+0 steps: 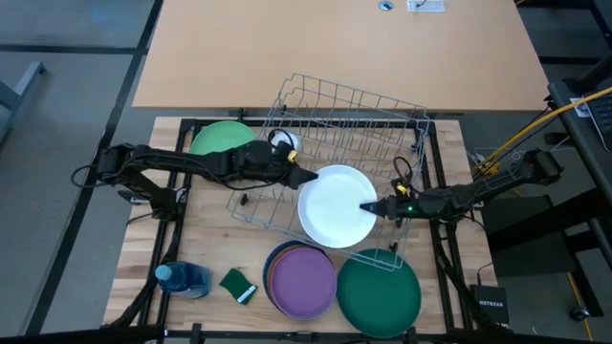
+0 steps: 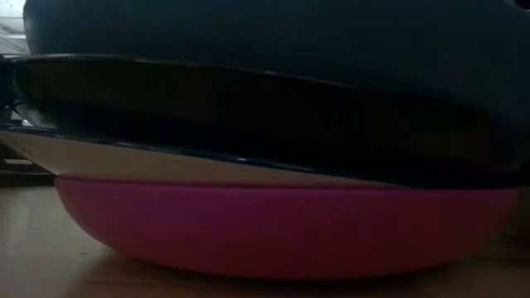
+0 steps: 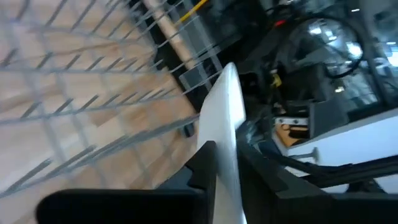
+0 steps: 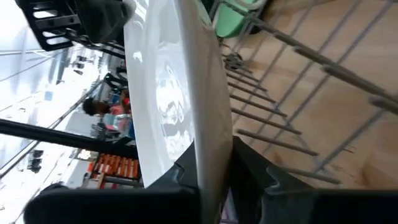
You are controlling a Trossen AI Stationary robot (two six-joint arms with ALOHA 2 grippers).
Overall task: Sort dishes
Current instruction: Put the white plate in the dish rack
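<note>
Near tabletop edge: purple plate stack (image 1: 301, 279) and dark green plate (image 1: 379, 292) laid flat, side by side; small green sponge (image 1: 238, 285) and blue bottle (image 1: 184, 278) set toward near left corner. At tabletop centre: white plate (image 1: 337, 205) held over wire dish rack (image 1: 330, 124), face turned upward. Its left rim is gripped by left pincer (image 1: 304, 177), its right rim by right pincer (image 1: 375, 206). Toward far left corner: light green plate (image 1: 225, 139) lying flat.

"NETGEAR", apparently, on small black box (image 1: 489, 308), lower right of high view. No other legible text.
</note>
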